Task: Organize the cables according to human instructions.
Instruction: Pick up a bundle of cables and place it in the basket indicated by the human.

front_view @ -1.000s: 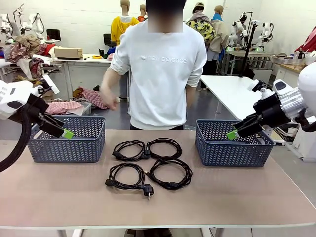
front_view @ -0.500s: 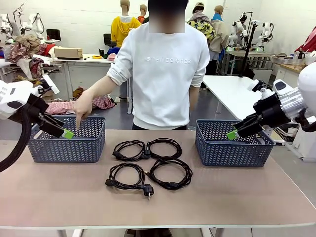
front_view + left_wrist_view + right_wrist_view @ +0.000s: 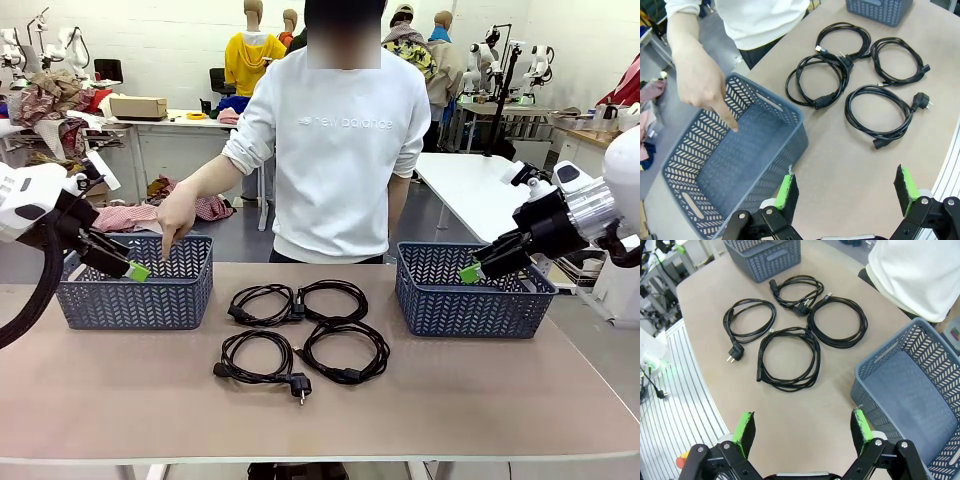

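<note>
Four black cables (image 3: 299,306) lie as loose round coils in a two-by-two cluster at the middle of the table; they also show in the left wrist view (image 3: 846,59) and the right wrist view (image 3: 801,309). The near left coil ends in a round plug (image 3: 299,385). My left gripper (image 3: 135,270) hovers open by the front rim of the left blue basket (image 3: 135,305), nothing between its fingers (image 3: 846,184). My right gripper (image 3: 468,272) hangs open over the left end of the right blue basket (image 3: 470,308), also holding nothing (image 3: 802,429).
A person in a white sweatshirt stands at the far edge. The person's hand (image 3: 176,214) points an index finger down into the left basket (image 3: 785,150). Both baskets look to hold nothing. Bare table lies in front of the coils. The right basket (image 3: 880,390) stands near my right fingers.
The person's hand swung from beside the hip over to the left basket and now points into it. Neither arm has moved, and the cables lie as before.
</note>
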`<state>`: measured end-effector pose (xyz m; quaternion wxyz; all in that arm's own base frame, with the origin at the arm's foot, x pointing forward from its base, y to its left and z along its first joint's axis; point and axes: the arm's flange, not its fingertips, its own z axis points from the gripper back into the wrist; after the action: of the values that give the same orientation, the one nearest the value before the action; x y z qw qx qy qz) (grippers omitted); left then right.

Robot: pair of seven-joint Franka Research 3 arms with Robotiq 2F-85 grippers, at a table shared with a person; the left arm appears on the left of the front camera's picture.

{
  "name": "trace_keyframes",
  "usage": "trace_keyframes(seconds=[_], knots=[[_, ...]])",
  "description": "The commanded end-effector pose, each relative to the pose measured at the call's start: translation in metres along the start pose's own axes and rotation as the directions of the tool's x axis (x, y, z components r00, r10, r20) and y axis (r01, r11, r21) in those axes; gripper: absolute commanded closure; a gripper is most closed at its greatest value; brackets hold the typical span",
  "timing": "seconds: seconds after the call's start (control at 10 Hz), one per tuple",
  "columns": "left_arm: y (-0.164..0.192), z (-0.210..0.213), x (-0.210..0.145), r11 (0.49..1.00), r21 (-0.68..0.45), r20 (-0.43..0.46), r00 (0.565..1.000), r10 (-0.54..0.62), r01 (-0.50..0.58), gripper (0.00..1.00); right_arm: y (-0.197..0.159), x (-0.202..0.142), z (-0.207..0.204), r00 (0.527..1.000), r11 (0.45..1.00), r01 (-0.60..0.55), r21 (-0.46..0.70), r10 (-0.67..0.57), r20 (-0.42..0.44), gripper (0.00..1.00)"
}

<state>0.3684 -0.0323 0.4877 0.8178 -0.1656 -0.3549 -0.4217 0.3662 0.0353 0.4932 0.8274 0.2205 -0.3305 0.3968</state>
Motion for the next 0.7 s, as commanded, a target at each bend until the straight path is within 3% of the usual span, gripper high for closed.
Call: trace_keyframes(seconds=[0.0, 0.2, 0.4, 0.6], knots=[[0.002, -0.001, -0.001, 1.000, -0.012, 0.014, 1.000, -0.010, 0.010, 0.00, -0.004, 0.000, -0.001, 1.000, 1.000, -0.019, 0.014, 0.018, 0.019, 0.00], [0.000, 0.000, 0.000, 1.000, 0.000, 0.000, 1.000, 0.000, 0.000, 0.00, -0.004, 0.000, -0.001, 1.000, 1.000, -0.019, 0.014, 0.018, 0.019, 0.00], [-0.005, -0.016, 0.027, 0.992, -0.030, -0.094, 0.987, -0.128, 0.126, 0.00, -0.004, 0.000, -0.001, 1.000, 1.000, -0.019, 0.014, 0.018, 0.019, 0.00], [-0.012, -0.054, 0.069, 0.956, -0.126, -0.215, 0.933, -0.288, 0.266, 0.00, -0.004, 0.000, -0.001, 1.000, 1.000, -0.019, 0.014, 0.018, 0.019, 0.00]])
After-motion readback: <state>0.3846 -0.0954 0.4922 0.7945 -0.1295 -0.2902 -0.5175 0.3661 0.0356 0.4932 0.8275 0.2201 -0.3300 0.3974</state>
